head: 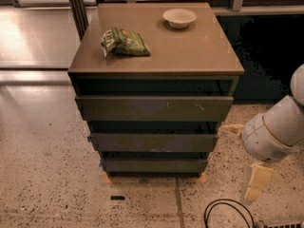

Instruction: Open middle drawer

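The middle drawer point(153, 142) is the plain dark grey-green front between the scratched upper front point(154, 108) and the smallest lower front point(154, 165) of the cabinet. None of its inner floor shows. My gripper point(243, 156) is to the right of the cabinet, low, at the height of the middle drawer. Its white rounded wrist point(273, 132) fills the right edge. One cream finger point(231, 127) points left, close to the drawer's right end. The other finger point(256, 183) hangs down over the floor. The gripper is open and empty.
On the cabinet top point(190, 51) lie a green snack bag point(124, 42) and a white bowl point(179, 17). A black cable point(228, 213) loops on the speckled floor at the front right. A dark pole point(76, 6) stands behind the cabinet's left corner.
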`<move>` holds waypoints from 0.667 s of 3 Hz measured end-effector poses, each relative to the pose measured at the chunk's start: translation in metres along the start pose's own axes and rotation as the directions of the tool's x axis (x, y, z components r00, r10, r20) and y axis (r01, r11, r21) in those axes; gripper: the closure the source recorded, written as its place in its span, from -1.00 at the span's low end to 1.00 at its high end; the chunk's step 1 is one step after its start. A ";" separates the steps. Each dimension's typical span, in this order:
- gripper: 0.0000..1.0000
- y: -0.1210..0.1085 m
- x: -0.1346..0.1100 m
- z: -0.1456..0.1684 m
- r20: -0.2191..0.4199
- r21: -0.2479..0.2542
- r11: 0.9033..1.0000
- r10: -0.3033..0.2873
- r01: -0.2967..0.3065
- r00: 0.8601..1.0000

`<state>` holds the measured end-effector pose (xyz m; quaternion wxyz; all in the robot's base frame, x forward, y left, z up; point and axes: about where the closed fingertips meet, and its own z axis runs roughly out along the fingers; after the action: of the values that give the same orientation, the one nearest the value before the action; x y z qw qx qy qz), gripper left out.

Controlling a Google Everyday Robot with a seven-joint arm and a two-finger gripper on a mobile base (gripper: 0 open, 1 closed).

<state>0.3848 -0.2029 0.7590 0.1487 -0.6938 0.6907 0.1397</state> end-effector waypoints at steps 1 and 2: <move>-1.00 -0.022 0.000 0.036 0.002 0.044 0.999 -0.024 0.024 1.000; -1.00 -0.039 -0.002 0.063 -0.002 0.093 0.995 -0.023 0.023 1.000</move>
<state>0.4241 -0.1762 0.7024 0.1821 -0.6941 0.6884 0.1054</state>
